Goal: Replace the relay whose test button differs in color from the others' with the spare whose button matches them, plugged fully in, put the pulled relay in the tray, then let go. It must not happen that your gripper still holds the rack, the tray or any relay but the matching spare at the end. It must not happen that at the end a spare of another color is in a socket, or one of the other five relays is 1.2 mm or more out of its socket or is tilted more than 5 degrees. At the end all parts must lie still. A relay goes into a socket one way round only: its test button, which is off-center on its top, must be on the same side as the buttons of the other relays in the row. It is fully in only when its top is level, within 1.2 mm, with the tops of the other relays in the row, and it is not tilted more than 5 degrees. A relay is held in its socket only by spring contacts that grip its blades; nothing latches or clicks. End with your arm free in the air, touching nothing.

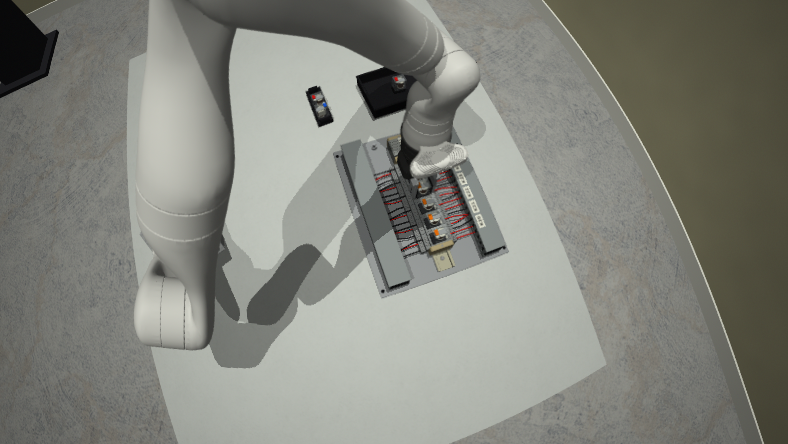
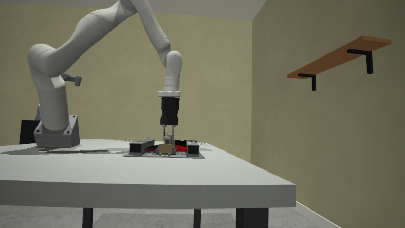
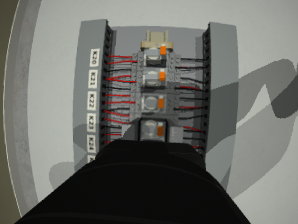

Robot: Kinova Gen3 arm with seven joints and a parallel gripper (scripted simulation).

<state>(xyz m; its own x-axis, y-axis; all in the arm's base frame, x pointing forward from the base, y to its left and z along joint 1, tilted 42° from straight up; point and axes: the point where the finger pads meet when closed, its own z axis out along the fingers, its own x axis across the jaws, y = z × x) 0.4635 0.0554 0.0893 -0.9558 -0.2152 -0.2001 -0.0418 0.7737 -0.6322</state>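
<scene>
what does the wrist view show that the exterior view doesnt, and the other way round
Only the wrist view shows readable labels, such as K20, and the round clear parts of the relay tops beside their orange buttons.

Only the exterior view shows the wall shelf and the arm's base.

Both show the two grey wire ducts and red wires.
</scene>
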